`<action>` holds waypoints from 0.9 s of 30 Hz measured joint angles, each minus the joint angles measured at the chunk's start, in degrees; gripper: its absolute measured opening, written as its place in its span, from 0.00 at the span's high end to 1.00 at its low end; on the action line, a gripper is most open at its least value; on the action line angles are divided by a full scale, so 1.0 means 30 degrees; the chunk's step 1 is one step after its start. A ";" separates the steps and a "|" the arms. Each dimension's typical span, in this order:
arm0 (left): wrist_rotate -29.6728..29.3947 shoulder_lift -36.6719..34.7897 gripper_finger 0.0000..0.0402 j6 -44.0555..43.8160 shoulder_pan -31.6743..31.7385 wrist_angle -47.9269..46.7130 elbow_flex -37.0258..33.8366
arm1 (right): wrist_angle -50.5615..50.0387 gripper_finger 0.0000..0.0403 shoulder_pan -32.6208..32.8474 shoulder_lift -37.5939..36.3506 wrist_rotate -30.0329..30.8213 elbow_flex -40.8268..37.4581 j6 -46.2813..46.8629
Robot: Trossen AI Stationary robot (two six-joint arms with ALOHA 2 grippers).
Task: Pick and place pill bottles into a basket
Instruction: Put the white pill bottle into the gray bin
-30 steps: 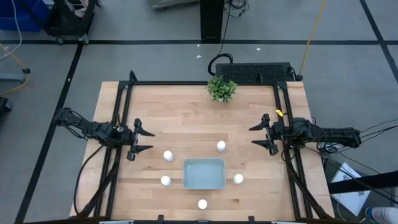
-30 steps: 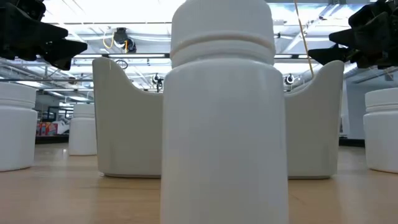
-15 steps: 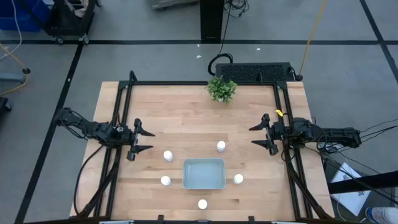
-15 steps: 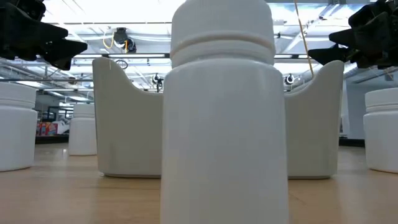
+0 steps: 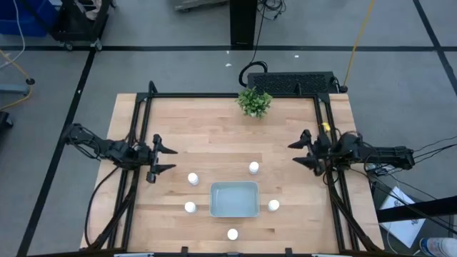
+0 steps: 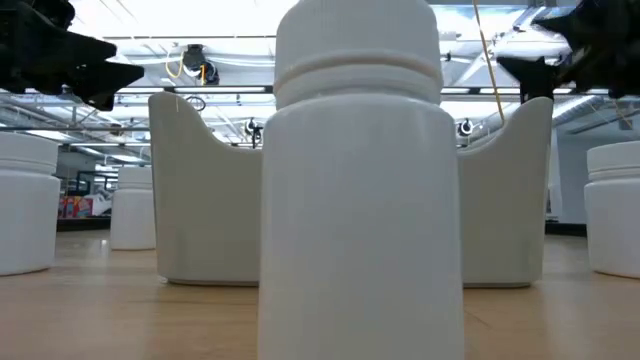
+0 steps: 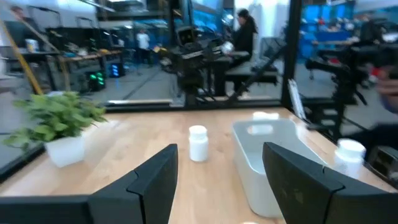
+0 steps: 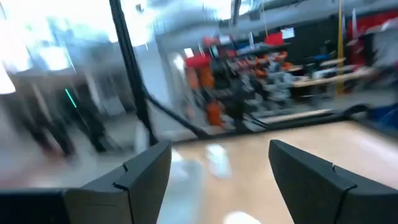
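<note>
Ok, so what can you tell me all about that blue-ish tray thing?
The basket is a shallow, pale grey-blue, opaque rectangle with rounded corners and a lighter rim; it looks like plastic. It sits flat on the wooden table near the front edge, empty. Five pill bottles stand around it, none inside or touching.

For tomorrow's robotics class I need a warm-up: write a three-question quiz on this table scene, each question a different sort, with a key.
1. True or false: a bottle already lies in the tray.
2. How many white bottles stand on the table?
3. What stands at the table's far edge? A) plant B) cup C) box

Key
1. False; the tray holds nothing.
2. Five.
3. A, the plant.
</note>
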 joint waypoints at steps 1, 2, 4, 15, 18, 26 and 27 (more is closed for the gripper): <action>-0.0066 0.0002 0.40 -0.0030 0.0000 0.0200 -0.0007 | 0.0630 0.35 0.0045 -0.0003 -0.0009 0.0000 0.1580; -0.0029 0.0007 0.40 -0.0206 0.0000 0.0488 -0.0007 | 0.1032 0.35 0.0093 -0.0007 0.0104 0.0000 0.2915; 0.0196 0.0001 0.40 -0.1479 -0.0019 0.1197 -0.0001 | 0.1030 0.35 0.0218 0.0008 0.0642 0.0000 0.6035; 0.0998 0.0029 0.40 -0.2647 0.0000 0.9631 -0.0015 | 0.0908 0.35 0.0209 0.0029 0.4634 0.0000 1.2627; 0.0996 0.0095 0.40 -0.2447 0.0000 0.9899 -0.0015 | -0.0616 0.35 0.0204 0.0068 0.4655 0.0000 1.0138; 0.0498 0.0102 0.40 -0.2450 0.0015 1.0078 -0.0009 | 0.0413 0.35 0.0303 0.0411 0.6098 0.0000 0.9991; 0.0365 0.0095 0.40 -0.2689 0.0018 1.0071 -0.0007 | 0.1645 0.35 0.0497 0.0647 0.5214 0.0000 0.9528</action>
